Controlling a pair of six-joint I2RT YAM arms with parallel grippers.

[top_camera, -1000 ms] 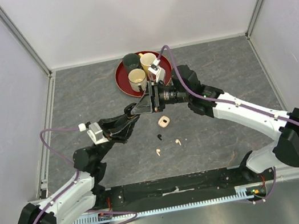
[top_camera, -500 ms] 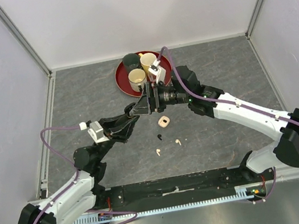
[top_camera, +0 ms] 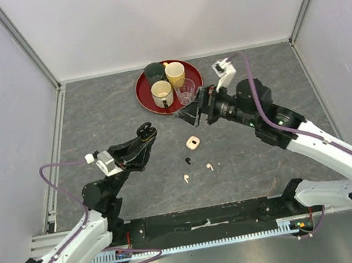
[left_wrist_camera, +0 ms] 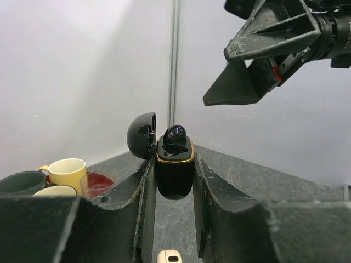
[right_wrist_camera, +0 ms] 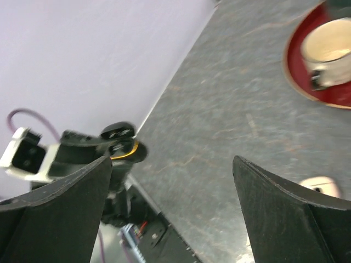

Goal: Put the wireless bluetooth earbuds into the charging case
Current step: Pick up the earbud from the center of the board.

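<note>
One case tight in left end effector

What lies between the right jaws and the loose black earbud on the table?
In the top view, a small cream rounded object lies on the grey table, roughly on the line from the right gripper, jaws open, to the tiny black earbud. Nothing covers the earbud from above.

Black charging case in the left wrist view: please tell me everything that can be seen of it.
It is a small glossy black charging case of what looks like smooth plastic, with a thin gold band round its mouth. Its domed lid stands open, hinged on the left. A shiny black earbud sits in the mouth. The case is upright, clamped between the dark left fingers.
</note>
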